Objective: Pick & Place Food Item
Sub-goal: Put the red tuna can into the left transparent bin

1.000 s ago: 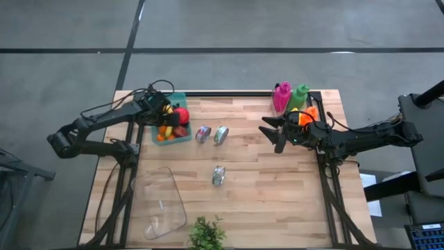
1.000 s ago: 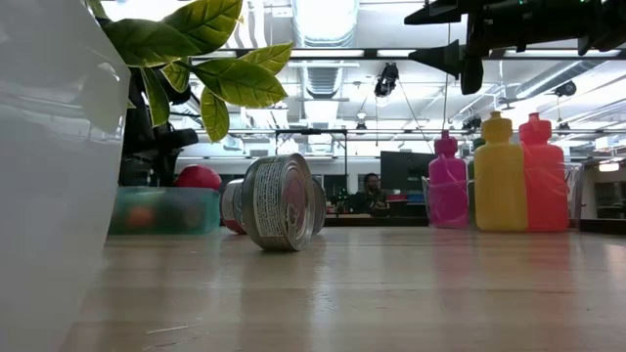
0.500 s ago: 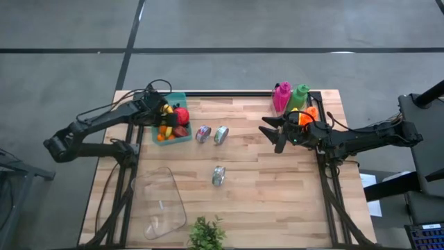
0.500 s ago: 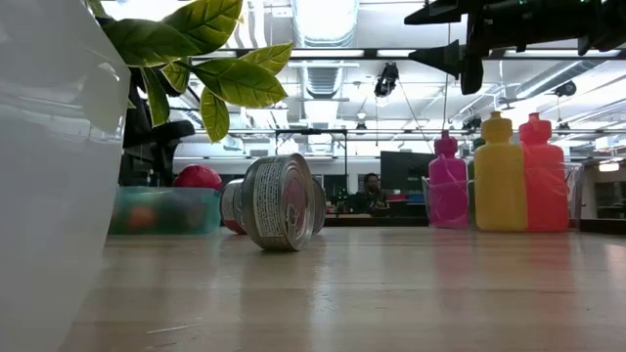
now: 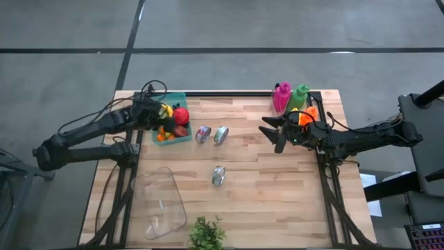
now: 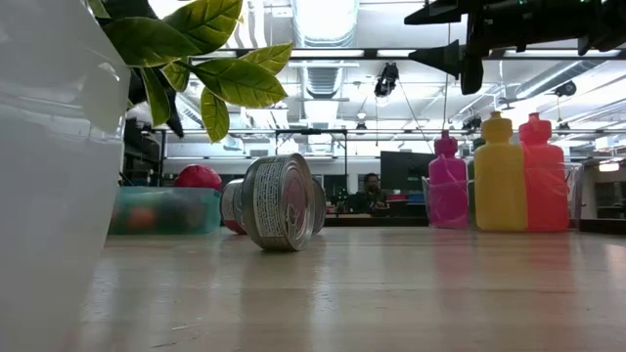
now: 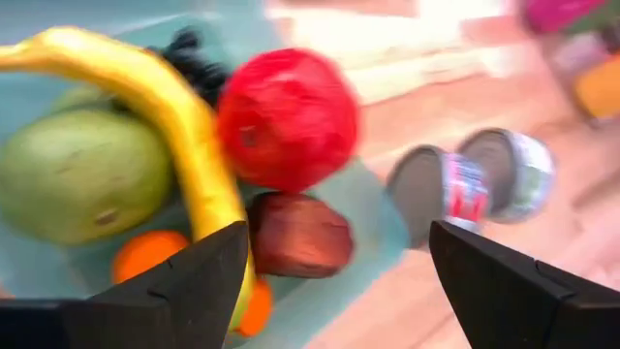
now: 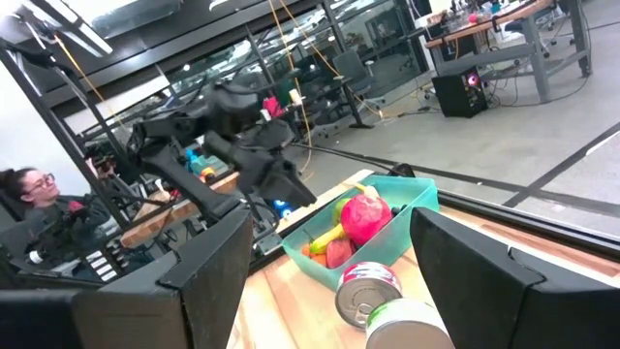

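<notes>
A teal bin (image 5: 174, 119) at the table's far left holds a red apple (image 7: 287, 117), a banana (image 7: 170, 111), a green fruit (image 7: 82, 174), a brown piece (image 7: 300, 236) and oranges (image 7: 145, 254). My left gripper (image 5: 150, 115) hovers open over the bin's left rim, tipped down at the fruit, its fingers apart with nothing between them (image 7: 339, 237). Two cans (image 5: 202, 134) (image 5: 221, 134) lie on their sides right of the bin, and a third can (image 5: 218, 176) lies mid-table. My right gripper (image 5: 272, 132) hangs open and level above the table's right part.
Pink (image 5: 281, 97), green (image 5: 300, 95) and orange (image 5: 309, 112) bottles stand at the far right. A clear plastic tub (image 5: 164, 203) and a small plant (image 5: 206, 233) sit near the front left edge. Bare wood lies between the cans and the right arm.
My left gripper has risen out of the bin and drawn back toward the table's left edge, still open and holding nothing. The fruit stays in the bin. My right arm has kept still.
</notes>
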Robot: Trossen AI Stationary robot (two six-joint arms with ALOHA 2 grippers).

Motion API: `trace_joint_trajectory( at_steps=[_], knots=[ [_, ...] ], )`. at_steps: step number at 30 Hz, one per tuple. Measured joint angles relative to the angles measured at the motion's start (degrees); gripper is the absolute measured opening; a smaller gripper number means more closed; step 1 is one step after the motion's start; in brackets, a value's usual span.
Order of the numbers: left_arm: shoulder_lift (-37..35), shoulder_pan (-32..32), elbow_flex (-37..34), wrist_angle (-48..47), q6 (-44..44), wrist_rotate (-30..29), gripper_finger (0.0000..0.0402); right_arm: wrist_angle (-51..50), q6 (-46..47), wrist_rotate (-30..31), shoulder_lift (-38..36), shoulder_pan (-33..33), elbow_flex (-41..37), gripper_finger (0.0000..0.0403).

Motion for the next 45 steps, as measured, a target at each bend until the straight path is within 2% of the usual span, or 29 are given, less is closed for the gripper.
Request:
trace_joint_trajectory(
  at_steps=[13,16,19,22,31,38,45],
  knots=[
    [-1.0,-23.1,0.0,6.3,0.1,-11.7,0.0327,0.0,0.0,0.0,0.0,0.0,0.0,0.0276],
    [-0.8,-27.2,-0.1,7.5,-0.4,-16.7,0.0327,0.0,0.0,0.0,0.0,0.0,0.0,0.0276],
    [0.7,-30.7,-0.1,8.7,-3.9,-22.9,0.0327,0.0,0.0,0.0,0.0,0.0,0.0,0.0276],
    [3.4,-33.4,-0.2,9.6,-7.2,-26.5,0.0327,0.0,0.0,0.0,0.0,0.0,0.0,0.0276],
    [12.8,-35.3,-0.2,14.2,-14.3,-28.3,0.0327,0.0,0.0,0.0,0.0,0.0,0.0,0.0276],
    [13.6,-35.3,-0.2,19.6,-6.4,-29.5,0.0326,0.0,0.0,0.0,0.0,0.0,0.0,0.0276],
    [15.4,-35.3,-0.2,19.9,-7.9,-29.5,0.0327,0.0,0.0,0.0,0.0,0.0,0.0,0.0276]
  ],
)
